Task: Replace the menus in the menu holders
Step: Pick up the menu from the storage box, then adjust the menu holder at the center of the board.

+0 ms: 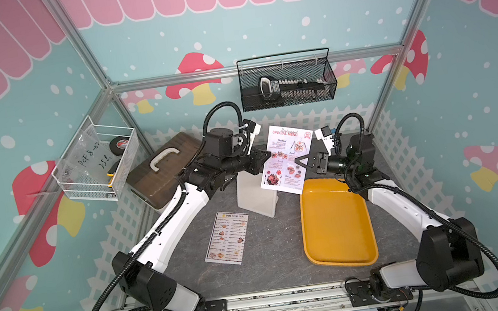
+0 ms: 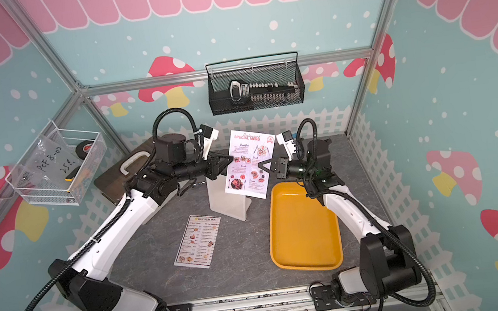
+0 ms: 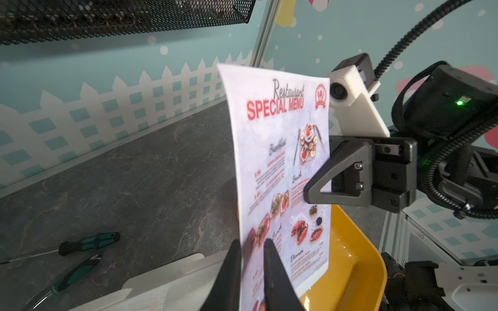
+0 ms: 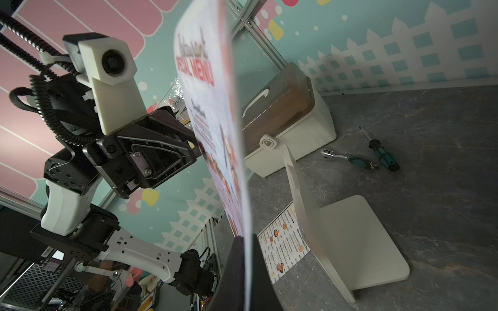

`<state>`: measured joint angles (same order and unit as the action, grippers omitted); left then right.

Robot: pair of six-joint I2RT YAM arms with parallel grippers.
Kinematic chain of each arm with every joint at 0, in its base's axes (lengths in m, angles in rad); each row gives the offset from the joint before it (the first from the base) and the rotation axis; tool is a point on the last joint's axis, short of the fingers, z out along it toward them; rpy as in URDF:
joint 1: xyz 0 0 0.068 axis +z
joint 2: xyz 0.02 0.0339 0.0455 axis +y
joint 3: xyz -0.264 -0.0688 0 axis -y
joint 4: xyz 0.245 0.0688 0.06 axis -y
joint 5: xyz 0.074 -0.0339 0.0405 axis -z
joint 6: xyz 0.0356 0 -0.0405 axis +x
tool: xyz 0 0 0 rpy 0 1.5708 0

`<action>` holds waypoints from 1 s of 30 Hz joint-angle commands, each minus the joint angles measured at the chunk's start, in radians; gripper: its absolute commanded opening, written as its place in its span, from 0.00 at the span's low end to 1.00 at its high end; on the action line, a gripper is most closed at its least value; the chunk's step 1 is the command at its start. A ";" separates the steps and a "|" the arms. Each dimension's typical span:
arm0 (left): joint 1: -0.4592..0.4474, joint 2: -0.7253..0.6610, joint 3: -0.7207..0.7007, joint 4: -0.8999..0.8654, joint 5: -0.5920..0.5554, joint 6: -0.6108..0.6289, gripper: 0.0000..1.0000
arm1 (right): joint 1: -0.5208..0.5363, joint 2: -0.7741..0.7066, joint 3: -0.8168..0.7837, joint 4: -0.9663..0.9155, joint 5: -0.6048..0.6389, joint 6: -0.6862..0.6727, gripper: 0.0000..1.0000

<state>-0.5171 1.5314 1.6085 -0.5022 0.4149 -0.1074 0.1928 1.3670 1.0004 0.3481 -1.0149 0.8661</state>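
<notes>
Paper headed DIM SUM INN point(image 1: 227, 238) lies flat on the grey table nearest the robot's base, with the yellow tray point(image 1: 336, 223) to its right. Behind them the menu holder point(image 1: 254, 194) stands upright on its flat foot. Near it the SPECIAL MENU sheet point(image 1: 286, 158) hangs upright in the air, not in the holder. The right gripper point(image 1: 299, 160) is pinched tight on one side edge, while the left gripper point(image 3: 252, 247) has its jaws slightly parted around the other. Farther back sits a brown-lidded box point(image 1: 153, 177).
</notes>
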 commanded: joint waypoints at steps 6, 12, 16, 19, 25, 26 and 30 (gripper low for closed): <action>0.008 -0.039 -0.035 0.014 -0.215 -0.066 0.72 | 0.007 -0.058 0.076 -0.176 0.057 -0.119 0.00; -0.061 -0.153 -0.139 -0.055 -0.601 -0.132 0.76 | 0.008 -0.081 0.144 -0.354 0.136 -0.228 0.00; -0.279 -0.238 -0.300 -0.059 -0.936 -0.154 0.81 | 0.010 -0.114 0.209 -0.502 0.212 -0.303 0.00; -0.378 -0.267 -0.406 -0.065 -1.045 -0.291 0.84 | 0.010 -0.133 0.273 -0.618 0.298 -0.353 0.00; -0.494 -0.166 -0.531 0.062 -1.147 -0.415 0.86 | 0.010 -0.149 0.356 -0.766 0.472 -0.397 0.00; -0.511 -0.134 -0.530 0.090 -1.177 -0.418 0.86 | 0.010 -0.153 0.360 -0.770 0.486 -0.398 0.00; -0.550 -0.019 -0.493 0.148 -1.250 -0.460 0.89 | 0.010 -0.151 0.372 -0.787 0.498 -0.406 0.00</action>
<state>-1.0489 1.4704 1.0836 -0.4339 -0.7113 -0.4816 0.1982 1.2171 1.3476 -0.3729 -0.5709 0.4980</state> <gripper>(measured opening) 0.903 0.045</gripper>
